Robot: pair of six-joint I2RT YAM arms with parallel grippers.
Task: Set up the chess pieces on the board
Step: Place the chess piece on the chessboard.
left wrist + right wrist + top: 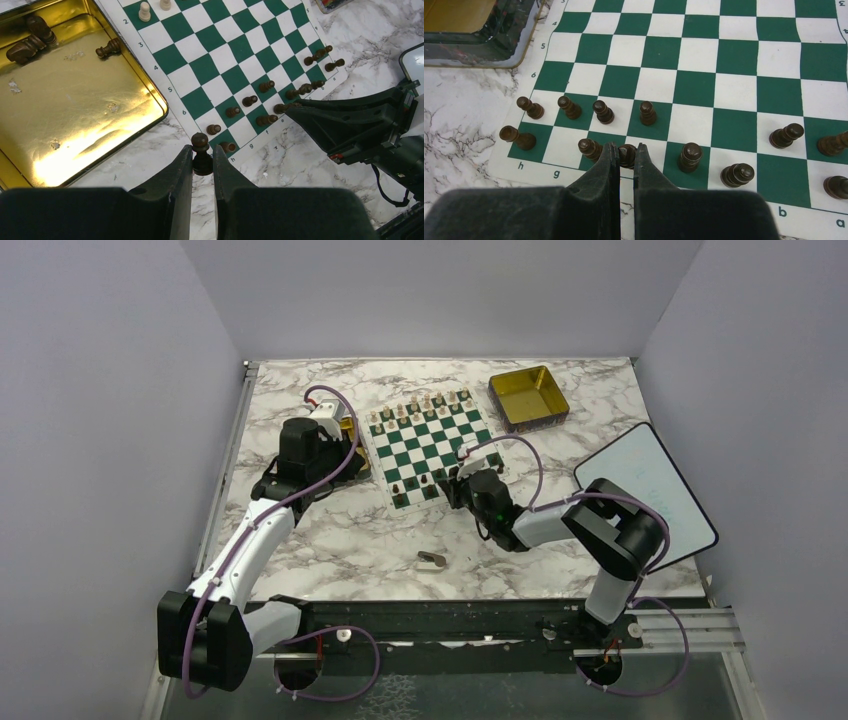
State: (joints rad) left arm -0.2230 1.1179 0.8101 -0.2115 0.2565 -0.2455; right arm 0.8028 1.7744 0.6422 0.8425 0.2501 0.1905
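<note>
- Left tool (202,158): fingers drawn close, pinching a dark pawn (200,142) upright by its lower body. The pawn's head stands clear above the fingertips.
- Position of left tool: over the marble tabletop (350,530), just off the near corner of the board (729,55). The h-file edge lies just ahead of it and to its right.
- Gold tin (75,100): ahead of the left tool and to its left, touching or just beside the board's edge. Three dark pieces lie on their sides in the tin's far part.
- Right tool (626,148): fingers pressed nearly together, the tips closed on either side of a back-row piece (627,156) that stands on the board's nearest row.
- Chess pieces (647,113) around the right tool: one just left of its fingertips, two more to the right in the same row. A line of four stands one row ahead, and further ones stand far right.
- Corner piece: on the h-file square, well left of the right tool.
- Pale pieces (144,11): at the board's far side, well ahead of the left tool.
</note>
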